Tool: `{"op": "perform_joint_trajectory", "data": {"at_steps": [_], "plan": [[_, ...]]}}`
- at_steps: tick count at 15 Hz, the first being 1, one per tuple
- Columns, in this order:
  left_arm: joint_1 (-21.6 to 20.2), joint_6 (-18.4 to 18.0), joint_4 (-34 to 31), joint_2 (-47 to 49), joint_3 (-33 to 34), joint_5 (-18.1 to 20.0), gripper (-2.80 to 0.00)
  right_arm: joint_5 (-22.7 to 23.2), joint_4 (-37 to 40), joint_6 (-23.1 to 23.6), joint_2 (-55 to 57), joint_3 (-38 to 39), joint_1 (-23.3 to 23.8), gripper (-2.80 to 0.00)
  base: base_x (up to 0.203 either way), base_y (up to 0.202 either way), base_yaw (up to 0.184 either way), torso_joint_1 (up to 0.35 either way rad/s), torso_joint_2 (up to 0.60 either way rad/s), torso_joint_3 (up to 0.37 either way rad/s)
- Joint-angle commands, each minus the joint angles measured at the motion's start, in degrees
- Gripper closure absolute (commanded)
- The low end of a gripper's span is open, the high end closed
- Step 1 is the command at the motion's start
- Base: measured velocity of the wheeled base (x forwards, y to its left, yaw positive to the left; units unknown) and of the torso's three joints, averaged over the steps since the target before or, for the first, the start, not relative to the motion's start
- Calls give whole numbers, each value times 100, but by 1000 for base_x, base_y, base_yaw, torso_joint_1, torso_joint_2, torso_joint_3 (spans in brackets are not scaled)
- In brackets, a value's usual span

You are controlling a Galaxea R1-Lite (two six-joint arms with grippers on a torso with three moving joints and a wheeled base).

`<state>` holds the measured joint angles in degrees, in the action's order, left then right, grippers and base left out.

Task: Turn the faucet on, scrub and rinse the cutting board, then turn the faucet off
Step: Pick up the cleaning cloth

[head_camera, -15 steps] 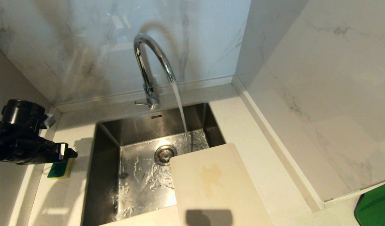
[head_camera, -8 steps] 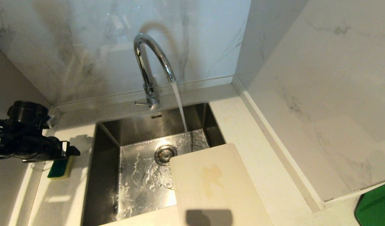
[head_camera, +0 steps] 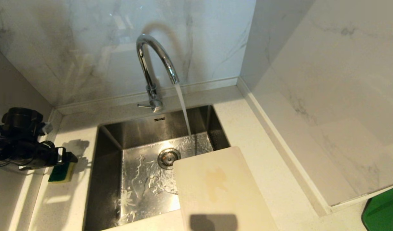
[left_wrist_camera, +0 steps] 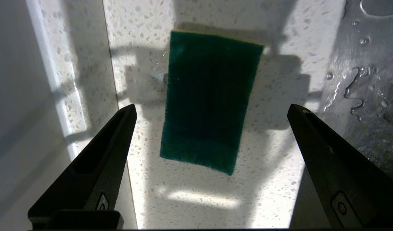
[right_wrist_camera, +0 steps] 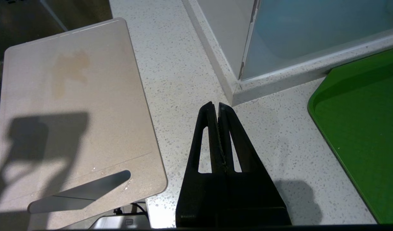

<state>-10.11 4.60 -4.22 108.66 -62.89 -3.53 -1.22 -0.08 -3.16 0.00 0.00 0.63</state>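
Water's pouring from the faucet (head_camera: pixel 153 64), a tall chrome gooseneck standing upright behind the sink, its slim lever sticking out sideways at the base. The cutting board (head_camera: pixel 219 189), cream-white with a yellowish stain and a slot handle, lies flat, one rounded corner overhanging the basin.

The speckled white bench (head_camera: pixel 247 128) carries a green-and-yellow sponge (head_camera: pixel 61 172) left of the sink (head_camera: pixel 110 141), the cutting board (head_camera: pixel 215 192) overhanging the sink's right side, and a green tray (right_wrist_camera: pixel 360 128) far right.
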Motion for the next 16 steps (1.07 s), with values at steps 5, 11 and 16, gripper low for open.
{"op": "perform_joint_trajectory", "data": {"at_steps": [5,11,16], "plan": [[-44,-46,-158,190,-20,466,-280,-1,-8,-1,0,1,7,0,0,0,0,0,0,0],[-52,-89,-159,248,14,485,-280,-1,0,-1,0,7,7,0,0,0,0,0,0,0],[-70,-108,-150,278,11,476,-280,-1,-1,-1,0,4,-2,0,0,0,0,0,0,0]]}}
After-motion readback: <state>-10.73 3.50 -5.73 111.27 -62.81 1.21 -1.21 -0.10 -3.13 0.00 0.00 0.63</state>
